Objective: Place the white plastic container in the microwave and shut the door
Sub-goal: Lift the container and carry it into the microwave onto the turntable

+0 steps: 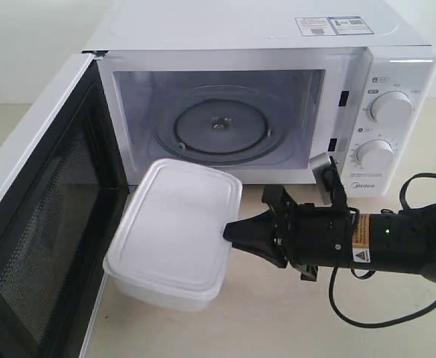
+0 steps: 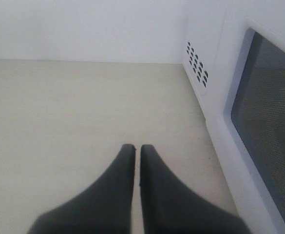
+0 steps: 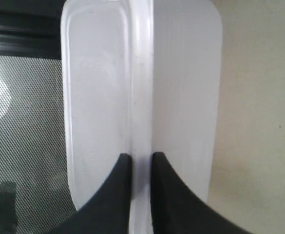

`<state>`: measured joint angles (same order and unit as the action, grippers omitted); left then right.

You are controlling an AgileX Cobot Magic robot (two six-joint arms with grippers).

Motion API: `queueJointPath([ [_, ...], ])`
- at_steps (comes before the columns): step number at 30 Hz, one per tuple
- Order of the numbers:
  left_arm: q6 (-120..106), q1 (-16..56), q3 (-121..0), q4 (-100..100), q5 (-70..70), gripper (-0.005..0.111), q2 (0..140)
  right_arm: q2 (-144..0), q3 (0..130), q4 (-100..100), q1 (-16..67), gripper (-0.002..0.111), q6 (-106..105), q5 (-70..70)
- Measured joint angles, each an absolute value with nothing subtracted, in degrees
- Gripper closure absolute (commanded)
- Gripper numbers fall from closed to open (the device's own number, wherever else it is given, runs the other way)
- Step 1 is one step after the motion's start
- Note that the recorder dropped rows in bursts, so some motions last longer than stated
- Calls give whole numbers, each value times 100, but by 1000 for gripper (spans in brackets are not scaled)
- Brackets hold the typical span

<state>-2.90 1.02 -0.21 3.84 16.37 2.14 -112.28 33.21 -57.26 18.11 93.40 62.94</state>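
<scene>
Right gripper point(image 1: 227, 230) almost closed, fingertips pinched on the lid rim of the white plastic container point(image 1: 177, 224), at its long side facing the right edge of the tabletop point(image 1: 277, 321). Left gripper point(image 2: 134, 146) closed down to a thin slit, with nothing between the tips.

Pale beige tabletop, matt and even in colour. Plain white wall point(image 1: 24, 37) along its far edge. Close to that far edge, the microwave point(image 1: 247, 30), its door point(image 1: 46, 224) wide open and reaching toward the near left corner. Glass turntable point(image 1: 219, 127) visible in the lit cavity. Container not inside: just in front of the opening, between the open door and the right gripper, one long side near the black inner face of the door. Cannot tell if its bottom touches the tabletop.

Seen only from the exterior view: two round dials point(image 1: 391, 107) on the right panel, stickers point(image 1: 333, 25) on top, a loose black cable point(image 1: 374, 319) looping under the right arm point(image 1: 404, 246). Seen only from the right wrist view: container edge-on, flat lid on one side of the rim, side wall on the other, black fingers point(image 3: 118, 195) one on each side of the rim, dark mesh window point(image 3: 25, 122) of the door behind. Seen only from the left wrist view: left gripper above the tabletop on the outer side of the open door, vent holes point(image 2: 197, 63) in the side of the microwave.

Right arm stretched in from the right edge, about level, pointing toward the left edge; wrist turned, one jaw above the rim and one below.
</scene>
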Motion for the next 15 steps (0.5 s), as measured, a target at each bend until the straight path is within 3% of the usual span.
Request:
queueJointPath([
  [15, -290, 102, -21, 384, 1637, 102, 214, -11236, 3321, -3675, 1811, 108, 9015, 6545],
])
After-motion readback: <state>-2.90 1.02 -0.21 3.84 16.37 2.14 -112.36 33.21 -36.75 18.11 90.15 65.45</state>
